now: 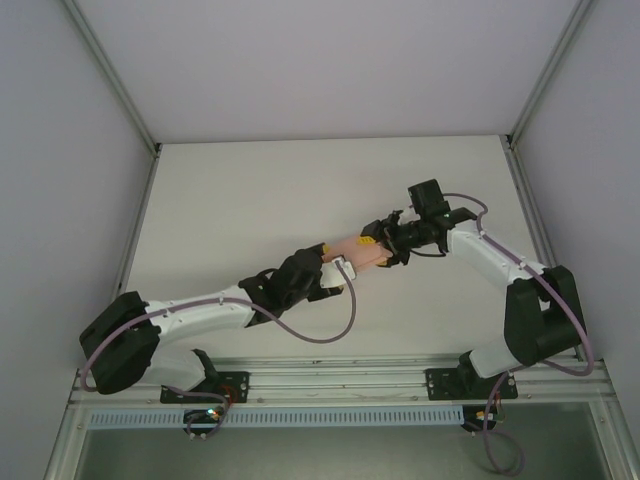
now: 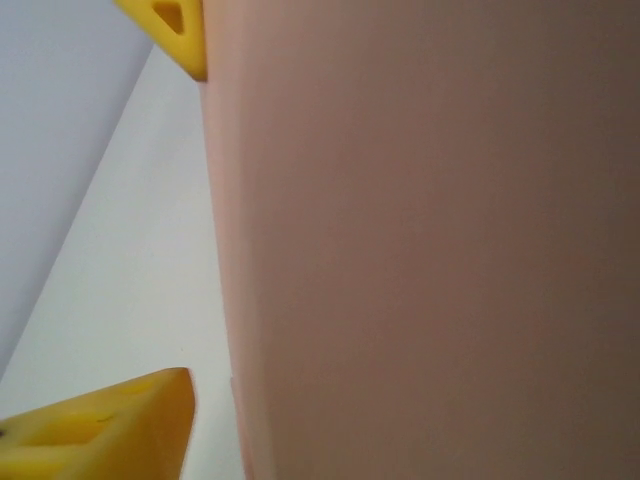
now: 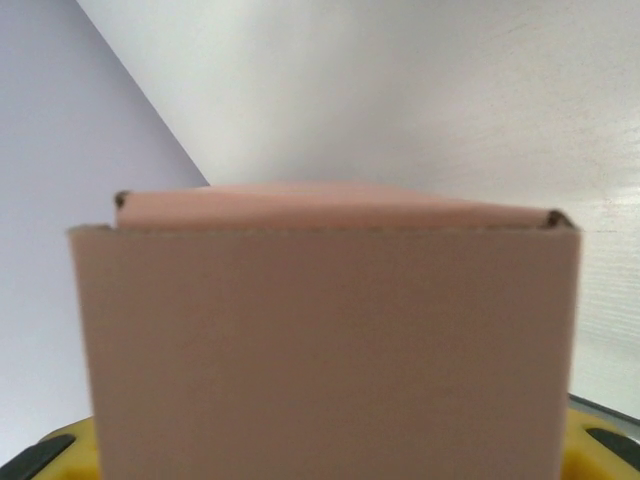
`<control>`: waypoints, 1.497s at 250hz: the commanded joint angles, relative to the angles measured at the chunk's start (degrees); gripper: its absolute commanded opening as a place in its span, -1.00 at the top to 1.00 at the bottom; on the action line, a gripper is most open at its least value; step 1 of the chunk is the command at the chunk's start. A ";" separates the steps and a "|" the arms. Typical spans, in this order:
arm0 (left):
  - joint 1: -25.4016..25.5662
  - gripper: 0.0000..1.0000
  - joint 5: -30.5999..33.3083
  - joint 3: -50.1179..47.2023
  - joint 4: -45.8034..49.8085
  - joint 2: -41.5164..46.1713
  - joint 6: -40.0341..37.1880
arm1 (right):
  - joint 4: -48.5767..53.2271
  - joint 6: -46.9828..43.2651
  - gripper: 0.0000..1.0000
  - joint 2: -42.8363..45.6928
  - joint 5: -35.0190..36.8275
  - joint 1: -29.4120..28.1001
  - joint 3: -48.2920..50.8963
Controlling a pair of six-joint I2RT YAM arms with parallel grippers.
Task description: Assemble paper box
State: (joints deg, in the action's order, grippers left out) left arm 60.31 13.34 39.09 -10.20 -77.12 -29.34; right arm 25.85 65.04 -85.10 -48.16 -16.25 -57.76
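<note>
The salmon-pink paper box [image 1: 355, 250] is held off the table between my two grippers, folded into a shallow box. My right gripper [image 1: 381, 241] holds its right end. In the right wrist view the box [image 3: 325, 350] spans the gap between both yellow fingers [image 3: 60, 455]. My left gripper [image 1: 337, 268] is at the box's left end. In the left wrist view the box wall [image 2: 430, 250] is very close, with one yellow finger [image 2: 100, 430] a little apart from its edge. The other left finger is partly visible at the card's edge. A yellow fingertip [image 2: 170, 30] shows at the top.
The white table [image 1: 250, 200] lies under the arms, walled by pale panels on the left, right and back. An aluminium rail [image 1: 340, 378] carries both arm bases at the near edge. Purple cables loop beside each arm.
</note>
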 commanded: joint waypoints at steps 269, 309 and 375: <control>-15.44 0.09 -32.79 20.67 52.22 -8.28 -2.45 | -8.27 -63.87 -0.92 26.59 15.81 -3.02 8.23; -15.44 0.06 -32.59 23.22 54.86 -12.79 -3.54 | -3.30 -68.67 -0.77 21.37 17.47 -6.86 6.22; -15.35 0.04 -32.11 25.20 56.60 -15.07 -4.71 | 6.14 -72.74 -0.41 11.30 24.05 -10.30 -0.31</control>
State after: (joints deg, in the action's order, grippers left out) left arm 44.91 -17.61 63.05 42.37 -91.07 -32.01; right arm 24.99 -3.68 -71.40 -27.38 -25.30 -55.09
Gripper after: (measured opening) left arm 0.478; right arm 0.717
